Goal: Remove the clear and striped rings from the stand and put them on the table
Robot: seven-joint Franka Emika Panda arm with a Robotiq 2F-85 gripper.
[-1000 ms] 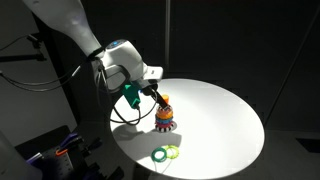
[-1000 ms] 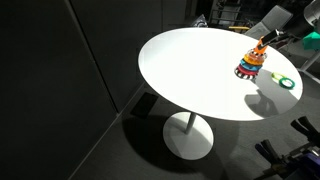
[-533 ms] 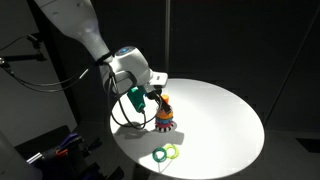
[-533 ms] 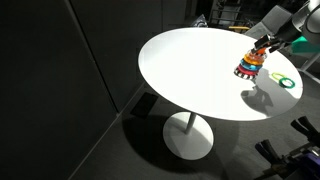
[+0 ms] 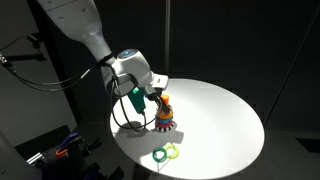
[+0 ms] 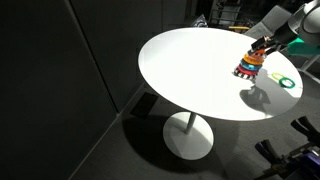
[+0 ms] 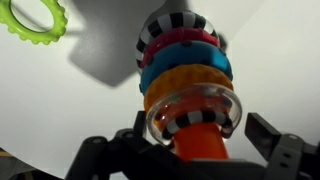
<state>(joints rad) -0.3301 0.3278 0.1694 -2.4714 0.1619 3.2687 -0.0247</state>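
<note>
The round white surface [image 5: 222, 108] carries everything. The white arm [image 5: 82, 28] comes in from the upper corner in an exterior view, bends at the wrist and tips down at a slant towards the stand.

The claw [image 7: 187, 141] is spread wide and grips nothing. In the wrist view its dark fingers [image 7: 272, 137] stand on either side of the stand's top, and neither appears to touch it.

The stand [image 5: 165, 119] stands upright near the surface's edge with its orange post pointing at the claw. The clear ring [image 7: 229, 104] sits highest on the post. A black-and-white band shows through it, though the blur hides whether that is a separate ring. Below come orange, blue and red rings, then a striped ring [image 7: 176, 22] at the base. A green ring [image 5: 165, 153] lies flat on the surface, apart from the stand.
</note>
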